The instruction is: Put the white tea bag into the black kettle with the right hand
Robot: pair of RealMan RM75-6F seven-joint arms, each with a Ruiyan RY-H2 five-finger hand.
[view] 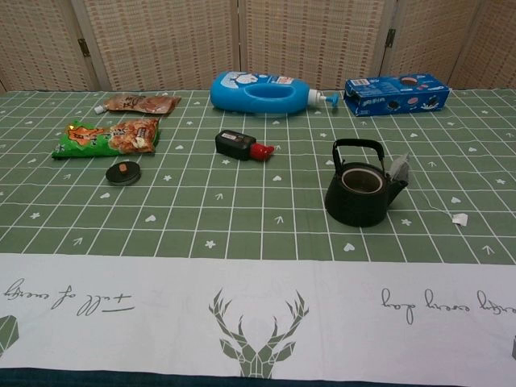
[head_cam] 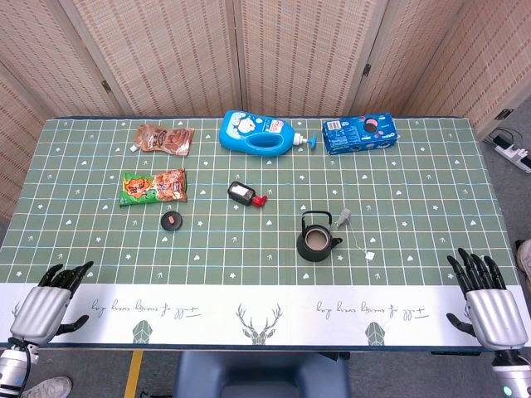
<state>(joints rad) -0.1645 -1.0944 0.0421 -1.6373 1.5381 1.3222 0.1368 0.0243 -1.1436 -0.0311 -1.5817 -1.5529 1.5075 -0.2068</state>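
The black kettle (head_cam: 318, 239) stands lidless on the green cloth right of centre, also seen in the chest view as the kettle (view: 360, 188). The white tea bag (head_cam: 345, 218) lies just behind its spout; in the chest view the tea bag (view: 400, 168) leans by the spout, its string running to a small paper tag (view: 460, 218). My right hand (head_cam: 487, 300) hovers at the near right table edge, fingers apart and empty, well apart from the tea bag. My left hand (head_cam: 48, 303) hovers at the near left edge, also empty. Neither hand shows in the chest view.
A round black lid (head_cam: 171, 220) lies left of centre. A small black and red bottle (head_cam: 246, 195) lies behind the kettle. Two snack bags (head_cam: 154, 186), a blue bottle (head_cam: 261, 133) and a blue biscuit box (head_cam: 358, 134) line the far side.
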